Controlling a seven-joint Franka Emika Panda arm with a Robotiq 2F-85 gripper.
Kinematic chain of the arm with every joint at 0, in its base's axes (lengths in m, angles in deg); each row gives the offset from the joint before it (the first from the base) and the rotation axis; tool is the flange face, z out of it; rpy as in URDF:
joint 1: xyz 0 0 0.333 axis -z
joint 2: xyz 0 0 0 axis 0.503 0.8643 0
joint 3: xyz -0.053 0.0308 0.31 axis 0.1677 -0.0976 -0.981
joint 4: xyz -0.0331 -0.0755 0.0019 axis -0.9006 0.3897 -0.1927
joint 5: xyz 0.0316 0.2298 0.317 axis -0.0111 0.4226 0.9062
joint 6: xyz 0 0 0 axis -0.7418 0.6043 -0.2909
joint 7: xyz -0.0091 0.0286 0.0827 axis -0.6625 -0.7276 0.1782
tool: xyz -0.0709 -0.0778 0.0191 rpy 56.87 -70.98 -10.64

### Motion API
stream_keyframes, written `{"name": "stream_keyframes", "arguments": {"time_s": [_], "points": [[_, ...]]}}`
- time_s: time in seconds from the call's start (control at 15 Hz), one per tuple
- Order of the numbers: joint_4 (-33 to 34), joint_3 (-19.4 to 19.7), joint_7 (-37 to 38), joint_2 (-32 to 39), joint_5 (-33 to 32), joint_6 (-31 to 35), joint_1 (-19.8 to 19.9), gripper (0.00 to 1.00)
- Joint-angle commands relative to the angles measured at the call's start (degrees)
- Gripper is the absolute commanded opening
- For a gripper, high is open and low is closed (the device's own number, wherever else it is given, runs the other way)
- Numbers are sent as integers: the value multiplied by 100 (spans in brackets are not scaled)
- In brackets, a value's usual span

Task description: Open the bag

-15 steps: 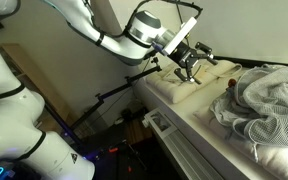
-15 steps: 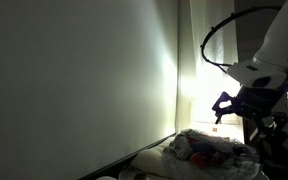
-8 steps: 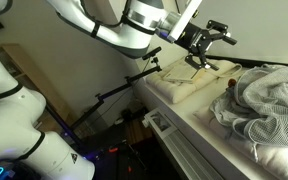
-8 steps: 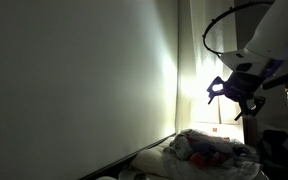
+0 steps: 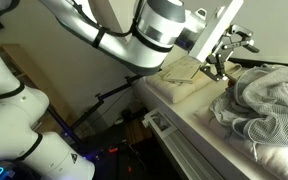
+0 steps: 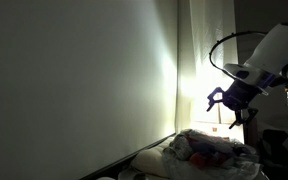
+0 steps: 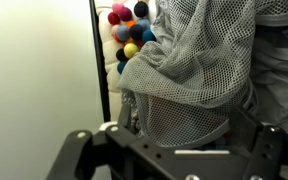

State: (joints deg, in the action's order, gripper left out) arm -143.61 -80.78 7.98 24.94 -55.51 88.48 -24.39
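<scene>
The bag is a grey mesh bag point(image 5: 271, 100) lying crumpled on the white surface; it shows in both exterior views point(image 6: 212, 150). In the wrist view the mesh point(image 7: 194, 60) fills the middle, and coloured balls point(image 7: 129, 35) lie uncovered beside it at the upper left. My gripper point(image 5: 229, 52) hangs just above the bag's near edge. Its fingers are spread wide in an exterior view point(image 6: 227, 103). In the wrist view the gripper point(image 7: 174, 133) is open, with the mesh seen between the fingers but not pinched.
A beige cushion point(image 5: 184, 75) lies beside the bag on the white padded surface point(image 5: 189, 120). A black stand point(image 5: 124, 90) leans below the surface's edge. A plain wall point(image 6: 74, 80) fills most of an exterior view.
My gripper has swung from above the beige cushion across to the mesh bag's edge. It stays open. The bag has not moved.
</scene>
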Motion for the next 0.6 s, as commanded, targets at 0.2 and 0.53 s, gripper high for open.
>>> {"name": "stream_keyframes", "arguments": {"time_s": [0.2, 0.53], "points": [[122, 34, -22, 767, 635, 635, 308, 100], [305, -5, -26, 1236, 640, 414, 185, 100]]}}
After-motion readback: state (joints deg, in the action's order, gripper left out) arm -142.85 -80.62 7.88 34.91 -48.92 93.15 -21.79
